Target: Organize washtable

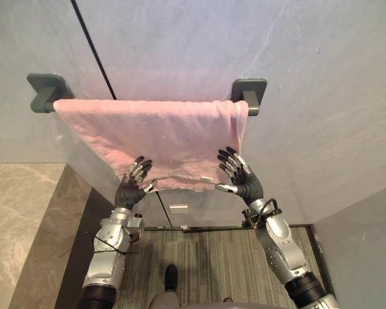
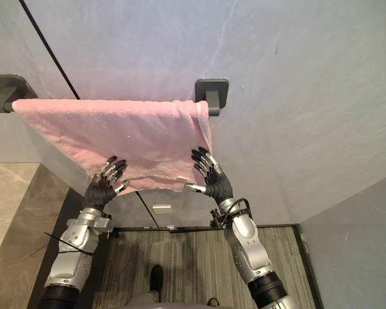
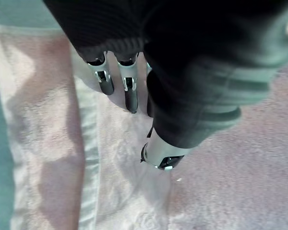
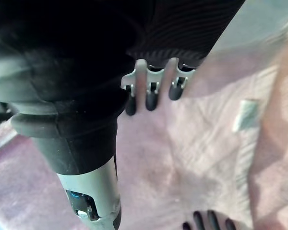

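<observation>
A pink towel (image 1: 161, 132) hangs over a dark rail (image 1: 251, 108) on a grey wall (image 1: 321, 96). The left hand (image 1: 131, 188) and the right hand (image 1: 246, 183) lie flat against its lower edge, set apart, fingers straight and spread, gripping nothing.

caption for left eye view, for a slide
Left hand and right hand open against pink towel draped over wall rail.

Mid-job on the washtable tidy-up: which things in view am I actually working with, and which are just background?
In the job:
towel, draped over the rail
left bracket and right bracket, holding the rail
left robot hand and right robot hand, both open, fingers on the towel's lower edge

Just there:
marble ledge
striped floor
wall
</observation>
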Robot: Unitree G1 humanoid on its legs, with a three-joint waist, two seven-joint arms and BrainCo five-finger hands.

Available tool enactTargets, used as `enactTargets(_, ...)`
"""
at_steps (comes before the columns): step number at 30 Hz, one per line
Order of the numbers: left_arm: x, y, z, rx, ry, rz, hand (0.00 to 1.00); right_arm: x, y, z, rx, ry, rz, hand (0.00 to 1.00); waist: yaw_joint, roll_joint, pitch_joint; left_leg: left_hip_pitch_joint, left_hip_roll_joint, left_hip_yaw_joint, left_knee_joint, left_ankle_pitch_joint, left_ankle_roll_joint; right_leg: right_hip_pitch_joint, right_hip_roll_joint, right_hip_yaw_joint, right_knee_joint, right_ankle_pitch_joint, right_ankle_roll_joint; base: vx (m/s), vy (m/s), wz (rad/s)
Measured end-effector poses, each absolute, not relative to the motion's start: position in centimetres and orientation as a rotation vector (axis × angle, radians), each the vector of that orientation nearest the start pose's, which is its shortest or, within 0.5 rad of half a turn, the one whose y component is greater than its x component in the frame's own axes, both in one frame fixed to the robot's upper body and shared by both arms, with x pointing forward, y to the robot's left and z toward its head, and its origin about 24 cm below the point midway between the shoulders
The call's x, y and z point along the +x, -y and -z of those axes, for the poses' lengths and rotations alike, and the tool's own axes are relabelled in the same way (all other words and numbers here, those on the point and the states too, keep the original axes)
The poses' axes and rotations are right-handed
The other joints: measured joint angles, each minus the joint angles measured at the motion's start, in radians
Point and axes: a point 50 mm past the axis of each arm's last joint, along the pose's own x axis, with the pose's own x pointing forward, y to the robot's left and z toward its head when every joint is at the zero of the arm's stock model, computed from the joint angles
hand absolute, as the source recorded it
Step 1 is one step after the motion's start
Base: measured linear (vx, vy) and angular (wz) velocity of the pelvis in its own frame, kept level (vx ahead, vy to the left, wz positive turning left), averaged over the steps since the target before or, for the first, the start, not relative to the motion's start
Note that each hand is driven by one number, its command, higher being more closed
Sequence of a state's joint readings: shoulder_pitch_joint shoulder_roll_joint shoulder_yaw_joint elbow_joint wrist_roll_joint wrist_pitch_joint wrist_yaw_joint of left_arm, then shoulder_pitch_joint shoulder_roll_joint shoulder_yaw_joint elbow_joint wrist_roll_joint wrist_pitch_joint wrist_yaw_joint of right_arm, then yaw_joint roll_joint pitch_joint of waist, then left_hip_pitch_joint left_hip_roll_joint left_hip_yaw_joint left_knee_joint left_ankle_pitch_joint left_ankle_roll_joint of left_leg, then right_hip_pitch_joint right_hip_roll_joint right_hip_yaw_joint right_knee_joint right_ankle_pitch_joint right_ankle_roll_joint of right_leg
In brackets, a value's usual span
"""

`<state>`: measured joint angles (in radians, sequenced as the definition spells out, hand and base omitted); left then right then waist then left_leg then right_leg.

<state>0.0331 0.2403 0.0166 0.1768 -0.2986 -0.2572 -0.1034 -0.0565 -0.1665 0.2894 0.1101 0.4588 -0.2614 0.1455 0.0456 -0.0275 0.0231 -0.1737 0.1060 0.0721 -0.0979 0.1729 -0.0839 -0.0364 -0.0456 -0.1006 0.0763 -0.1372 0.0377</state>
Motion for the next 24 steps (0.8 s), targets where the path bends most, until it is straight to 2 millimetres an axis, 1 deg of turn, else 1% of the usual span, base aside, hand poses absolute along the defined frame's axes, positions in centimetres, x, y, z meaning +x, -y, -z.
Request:
enactTargets(2, 23.4, -20.6, -1.2, -0.052, -0.004, 0.01, 0.0, 24.5, 11.9, -2.6, 0.275, 0.053, -0.332, 0.0, -0.004, 0.0, 0.0, 0.002, -0.001, 0.001, -0.005, 0.0, 0.0, 0.006, -0.001, -0.001, -0.008, 0.001, 0.002, 0.0, 0.0, 0.0)
enactTargets(3, 22.9, -20.6, 0.2, -0.046, -0.068, -0.001, 0.0, 23.7, 12.5, -0.5, 0.267, -0.03, -0.287, 0.0, -0.005, 0.0, 0.0, 0.009, -0.002, 0.002, -0.005, -0.002, -0.002, 0.015, 0.0, -0.002, -0.011, 0.001, 0.002, 0.0, 0.0, 0.0)
enactTargets(4, 22.6, -20.6, 0.9, -0.048, -0.097, -0.007, 0.0, 23.3, 12.8, 0.3, 0.264, -0.066, -0.268, 0.0, -0.003, 0.0, 0.0, 0.013, -0.002, 0.002, -0.005, -0.003, -0.003, 0.018, 0.0, -0.001, -0.011, 0.001, 0.002, 0.0, 0.0, 0.0)
enactTargets(5, 21.9, -20.8, 2.2, -0.046, -0.156, -0.023, 0.0, 22.5, 13.3, 1.9, 0.248, -0.138, -0.238, 0.0, -0.005, 0.0, 0.0, 0.015, -0.001, 0.003, -0.005, -0.005, -0.006, 0.02, 0.002, 0.0, -0.013, 0.001, 0.002, -0.01, -0.007, -0.06)
enactTargets(7, 19.9, -21.2, 5.3, -0.008, -0.313, -0.047, 0.0, 20.3, 14.4, 5.5, 0.207, -0.314, -0.179, 0.0, -0.005, -0.001, 0.0, 0.02, 0.0, 0.005, -0.005, -0.008, -0.009, 0.023, 0.003, 0.005, -0.013, 0.001, 0.002, -0.01, -0.006, -0.07)
enactTargets(8, 19.0, -21.4, 6.6, 0.008, -0.381, -0.057, 0.0, 19.4, 14.9, 6.8, 0.176, -0.38, -0.163, 0.0, -0.005, -0.002, 0.002, 0.029, -0.001, 0.007, -0.005, -0.01, -0.009, 0.031, 0.002, 0.008, -0.016, 0.001, 0.002, 0.0, 0.001, -0.1)
enactTargets(10, 15.6, -21.9, 10.3, 0.04, -0.595, -0.107, 0.0, 16.2, 16.4, 10.4, 0.094, -0.576, -0.091, 0.0, -0.005, -0.008, 0.001, 0.056, -0.003, 0.014, -0.005, -0.021, -0.009, 0.055, -0.002, 0.021, -0.028, 0.001, 0.003, 0.01, 0.004, -0.16)
enactTargets(11, 14.6, -22.1, 11.1, 0.047, -0.647, -0.121, 0.0, 15.5, 16.8, 11.2, 0.085, -0.625, -0.064, 0.0, -0.005, -0.009, 0.001, 0.061, -0.003, 0.015, -0.005, -0.023, -0.009, 0.06, -0.002, 0.022, -0.029, 0.001, 0.003, 0.02, 0.001, -0.1)
enactTargets(12, 13.1, -22.2, 12.3, 0.056, -0.725, -0.145, 0.0, 14.1, 17.4, 12.4, 0.073, -0.707, -0.021, 0.0, -0.009, -0.011, 0.003, 0.068, -0.005, 0.016, -0.005, -0.025, -0.009, 0.068, -0.003, 0.022, -0.03, 0.0, 0.004, 0.02, -0.002, -0.05)
enactTargets(13, 10.9, -22.4, 13.5, 0.063, -0.822, -0.183, 0.0, 11.8, 18.2, 13.8, 0.074, -0.816, 0.045, 0.0, -0.009, -0.014, 0.002, 0.076, -0.006, 0.02, -0.005, -0.029, -0.009, 0.073, -0.005, 0.026, -0.029, -0.001, 0.006, 0.03, -0.001, -0.09)
enactTargets(14, 9.1, -22.4, 14.5, 0.047, -0.902, -0.228, 0.0, 9.9, 18.9, 15.0, 0.08, -0.912, 0.103, 0.0, -0.009, -0.016, 0.004, 0.086, -0.007, 0.028, -0.005, -0.033, -0.009, 0.081, -0.007, 0.033, -0.03, -0.002, 0.006, 0.02, 0.0, -0.13)
enactTargets(15, 8.2, -22.4, 14.9, 0.042, -0.944, -0.252, 0.0, 8.9, 19.3, 15.4, 0.09, -0.958, 0.139, 0.0, -0.009, -0.017, 0.004, 0.092, -0.007, 0.033, -0.005, -0.035, -0.009, 0.085, -0.008, 0.037, -0.03, -0.002, 0.007, 0.03, 0.004, -0.25)
enactTargets(16, 6.3, -22.5, 15.5, 0.022, -1.013, -0.312, 0.0, 6.8, 20.1, 16.2, 0.117, -1.044, 0.227, 0.0, -0.007, -0.017, 0.005, 0.106, -0.008, 0.047, -0.005, -0.041, -0.008, 0.091, -0.01, 0.051, -0.03, -0.003, 0.008, 0.02, 0.004, -0.24)
enactTargets(17, 4.7, -22.6, 15.9, 0.003, -1.073, -0.369, 0.0, 5.3, 20.8, 16.6, 0.122, -1.105, 0.292, 0.0, -0.008, -0.015, 0.006, 0.121, -0.01, 0.055, -0.005, -0.045, -0.008, 0.105, -0.012, 0.056, -0.03, -0.005, 0.011, 0.02, 0.003, -0.22)
enactTargets(18, 4.0, -22.6, 16.1, -0.006, -1.1, -0.394, 0.0, 4.5, 21.0, 16.7, 0.132, -1.135, 0.323, 0.0, -0.008, -0.015, 0.006, 0.13, -0.011, 0.059, -0.005, -0.047, -0.007, 0.111, -0.013, 0.058, -0.03, -0.006, 0.013, 0.02, 0.0, -0.13)
enactTargets(20, 1.9, -22.5, 16.4, -0.067, -1.166, -0.479, 0.0, 2.0, 21.5, 17.1, 0.162, -1.231, 0.409, 0.0, -0.008, -0.01, 0.006, 0.159, -0.015, 0.072, -0.006, -0.056, -0.006, 0.13, -0.02, 0.076, -0.028, -0.011, 0.02, 0.01, 0.01, -0.18)
enactTargets(23, 1.4, -22.3, 16.5, -0.097, -1.182, -0.503, 0.0, 1.2, 21.8, 17.2, 0.176, -1.26, 0.451, 0.0, -0.014, -0.005, 0.009, 0.175, -0.02, 0.075, -0.006, -0.058, -0.003, 0.143, -0.026, 0.077, -0.026, -0.013, 0.024, -0.02, 0.01, -0.05)
enactTargets(24, 1.3, -22.3, 16.6, -0.102, -1.184, -0.501, 0.0, 1.3, 21.8, 17.2, 0.186, -1.262, 0.459, 0.0, -0.024, -0.004, 0.009, 0.178, -0.022, 0.075, -0.006, -0.058, -0.003, 0.146, -0.027, 0.077, -0.025, -0.014, 0.025, -0.04, 0.009, 0.0)
